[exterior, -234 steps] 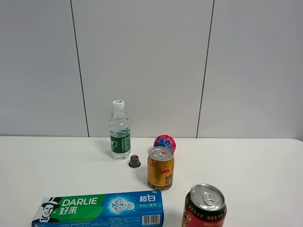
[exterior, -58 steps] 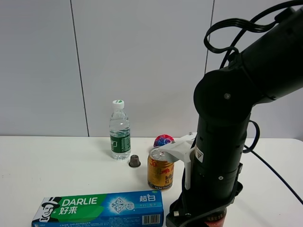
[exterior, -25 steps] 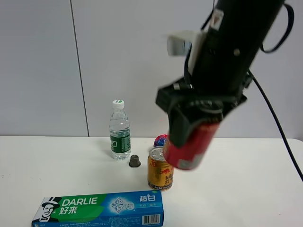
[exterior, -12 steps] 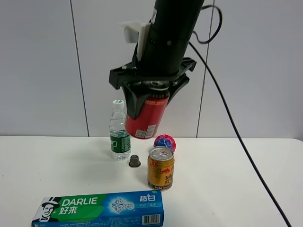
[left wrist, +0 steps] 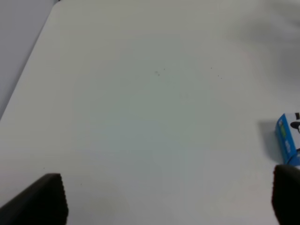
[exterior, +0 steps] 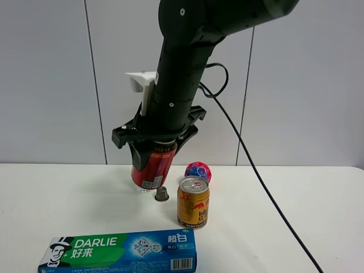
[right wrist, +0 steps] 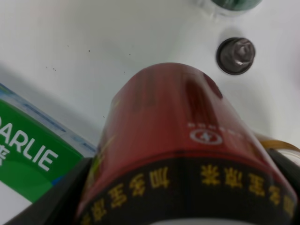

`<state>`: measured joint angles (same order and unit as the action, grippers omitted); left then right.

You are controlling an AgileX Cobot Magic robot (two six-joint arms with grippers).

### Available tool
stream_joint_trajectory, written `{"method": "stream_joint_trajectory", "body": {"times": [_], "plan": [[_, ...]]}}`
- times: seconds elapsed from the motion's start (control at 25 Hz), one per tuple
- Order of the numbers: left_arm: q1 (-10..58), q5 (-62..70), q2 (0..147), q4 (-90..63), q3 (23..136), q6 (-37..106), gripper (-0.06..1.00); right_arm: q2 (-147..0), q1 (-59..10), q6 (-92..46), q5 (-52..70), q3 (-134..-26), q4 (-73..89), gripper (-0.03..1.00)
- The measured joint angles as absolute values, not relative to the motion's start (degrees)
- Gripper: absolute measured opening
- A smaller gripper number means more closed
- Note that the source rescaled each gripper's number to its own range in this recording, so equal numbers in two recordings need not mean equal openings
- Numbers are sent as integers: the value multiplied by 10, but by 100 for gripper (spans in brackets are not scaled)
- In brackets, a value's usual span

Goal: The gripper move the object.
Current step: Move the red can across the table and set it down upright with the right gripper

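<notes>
The right gripper (exterior: 154,152) has its jaws clamped on the red can (exterior: 151,172), held tilted in the air above the white surface (exterior: 62,199) near a small dark cap (exterior: 162,194). A pale panelled wall (exterior: 51,79) rises behind. The left gripper (left wrist: 166,199) hangs over the surface, jaws apart, near the toothpaste box (exterior: 119,250).

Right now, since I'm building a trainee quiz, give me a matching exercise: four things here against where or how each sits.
1 red can; 2 gold can; 3 Darlie toothpaste box; 4 patterned ball.
A lying flat, nearest the camera; B behind the gold can; C tilted, clamped in the right gripper; D upright, unheld.
Pairs: 1-C, 2-D, 3-A, 4-B.
</notes>
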<state>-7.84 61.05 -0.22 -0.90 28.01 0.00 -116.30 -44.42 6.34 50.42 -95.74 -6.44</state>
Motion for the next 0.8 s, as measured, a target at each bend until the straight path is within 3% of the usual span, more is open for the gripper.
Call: {"method": "stream_joint_trajectory", "body": {"times": [0.8], "plan": [[-78,611,-2,-9,280,0,100,-1239,-444,52,443,-961,-63,0]]}}
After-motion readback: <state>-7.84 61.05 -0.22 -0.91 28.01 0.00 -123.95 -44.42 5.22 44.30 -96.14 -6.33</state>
